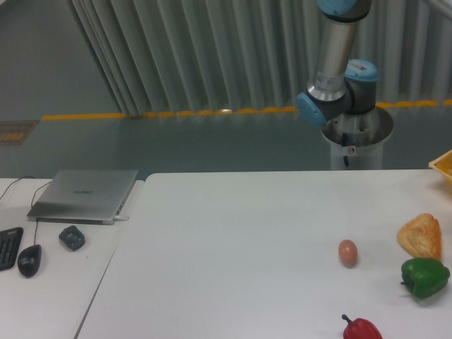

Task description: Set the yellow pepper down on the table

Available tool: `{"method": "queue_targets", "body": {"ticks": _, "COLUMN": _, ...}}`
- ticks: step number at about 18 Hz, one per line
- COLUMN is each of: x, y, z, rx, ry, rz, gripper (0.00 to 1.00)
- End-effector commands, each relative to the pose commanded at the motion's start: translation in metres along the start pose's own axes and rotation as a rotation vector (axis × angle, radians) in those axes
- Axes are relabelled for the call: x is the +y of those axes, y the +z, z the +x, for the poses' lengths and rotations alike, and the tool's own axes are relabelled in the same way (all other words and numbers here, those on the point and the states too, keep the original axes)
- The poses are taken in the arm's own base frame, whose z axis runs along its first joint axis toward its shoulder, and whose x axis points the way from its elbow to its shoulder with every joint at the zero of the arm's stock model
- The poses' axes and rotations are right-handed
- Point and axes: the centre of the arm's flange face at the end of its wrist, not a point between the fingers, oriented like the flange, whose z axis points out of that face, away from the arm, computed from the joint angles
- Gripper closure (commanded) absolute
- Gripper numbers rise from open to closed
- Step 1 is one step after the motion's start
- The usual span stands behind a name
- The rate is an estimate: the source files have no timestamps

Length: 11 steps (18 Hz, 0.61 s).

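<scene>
The large white table [240, 226] fills the middle and right of the camera view. No yellow pepper shows anywhere in it. Only the arm's base and lower links [339, 85] show, behind the table's far edge at the upper right. The arm runs up out of the top of the frame, so the gripper is out of view.
On the right side of the table lie a brown egg [347, 252], a piece of bread [421, 236], a green pepper [424, 277] and a red pepper [361, 329]. A yellow container's corner [443, 167] shows at the right edge. The left desk holds a laptop [85, 194], a mouse [29, 260] and a keyboard [8, 247].
</scene>
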Motion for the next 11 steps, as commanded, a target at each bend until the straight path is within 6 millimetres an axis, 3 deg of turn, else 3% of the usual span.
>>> {"method": "queue_targets", "body": {"ticks": 1, "x": 0.022, "y": -0.004, "z": -0.001, "rx": -0.003, "ry": -0.062, "rz": -0.002, "gripper": 0.00}}
{"method": "queue_targets", "body": {"ticks": 3, "x": 0.043, "y": -0.001, "z": -0.002, "rx": 0.000, "ry": -0.116, "rz": -0.009, "gripper": 0.00}}
{"method": "queue_targets", "body": {"ticks": 11, "x": 0.096, "y": 0.015, "z": -0.006, "rx": 0.017, "ry": -0.419, "rz": -0.009, "gripper": 0.00}}
